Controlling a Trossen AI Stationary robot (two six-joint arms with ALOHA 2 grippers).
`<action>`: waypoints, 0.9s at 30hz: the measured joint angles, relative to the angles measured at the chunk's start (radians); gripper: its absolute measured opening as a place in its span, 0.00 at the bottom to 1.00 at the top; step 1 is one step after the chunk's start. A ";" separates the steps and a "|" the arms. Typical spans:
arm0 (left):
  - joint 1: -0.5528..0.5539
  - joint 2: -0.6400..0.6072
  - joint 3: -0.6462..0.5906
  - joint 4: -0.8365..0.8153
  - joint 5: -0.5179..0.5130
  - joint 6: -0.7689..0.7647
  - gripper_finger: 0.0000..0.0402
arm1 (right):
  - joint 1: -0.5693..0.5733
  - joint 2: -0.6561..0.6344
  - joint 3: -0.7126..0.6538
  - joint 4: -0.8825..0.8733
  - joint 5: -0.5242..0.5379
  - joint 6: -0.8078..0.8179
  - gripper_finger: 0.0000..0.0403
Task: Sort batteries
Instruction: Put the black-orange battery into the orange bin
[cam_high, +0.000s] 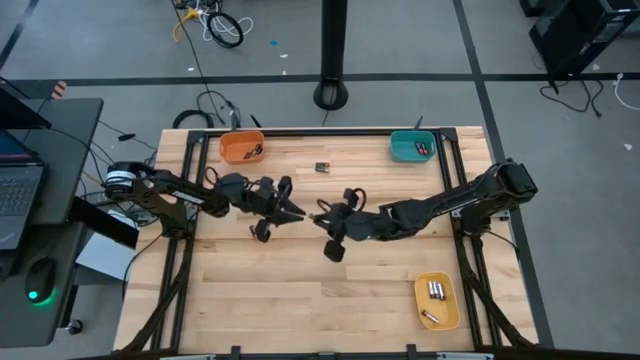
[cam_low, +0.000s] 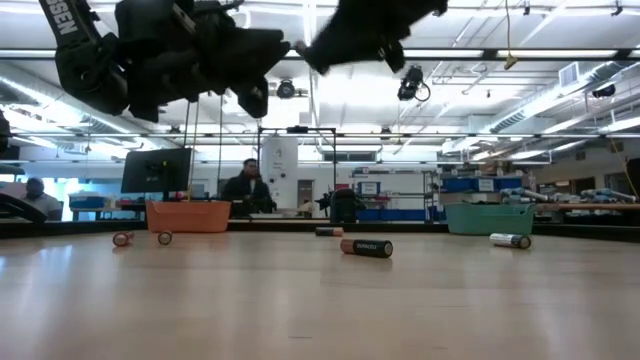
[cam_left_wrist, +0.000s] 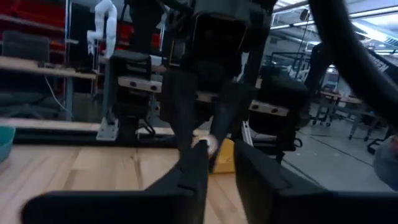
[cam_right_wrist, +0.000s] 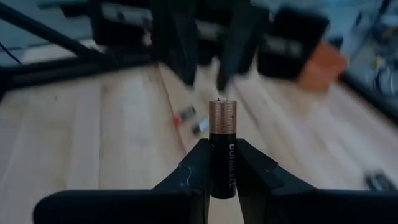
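Note:
Over the middle of the table my two grippers face each other, tips close together. My right gripper (cam_high: 322, 217) is shut on a black battery with a copper end (cam_right_wrist: 222, 134). My left gripper (cam_high: 297, 212) is open with nothing between its fingers (cam_left_wrist: 221, 158), just short of the right gripper's tip. Loose batteries lie on their sides on the wood: a pair toward the far edge (cam_high: 322, 167), and in the low view a black one (cam_low: 366, 247), a silvery one (cam_low: 510, 240) and a reddish one (cam_low: 122, 239). My right gripper pinches the battery's black body (cam_right_wrist: 222, 171) between its two fingers. The copper end (cam_right_wrist: 222, 115) stands out past the fingertips, toward my left gripper. The battery is lifted clear of the table.
An orange bin (cam_high: 242, 147) stands at the far left and a teal bin (cam_high: 412, 146) at the far right, each with batteries inside. A yellow bin (cam_high: 437, 302) with several batteries sits near the front right. Bare wood lies along the near half of the table.

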 joint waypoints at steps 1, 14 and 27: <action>-0.006 0.000 0.002 0.004 -0.007 0.007 0.25 | 0.001 0.000 0.000 0.029 0.000 -0.026 0.15; -0.043 0.005 0.036 0.012 -0.081 0.074 0.53 | 0.012 0.000 -0.001 0.112 0.006 -0.093 0.15; -0.078 0.020 0.080 -0.007 -0.067 0.130 0.41 | 0.012 0.000 -0.001 0.135 0.022 -0.118 0.15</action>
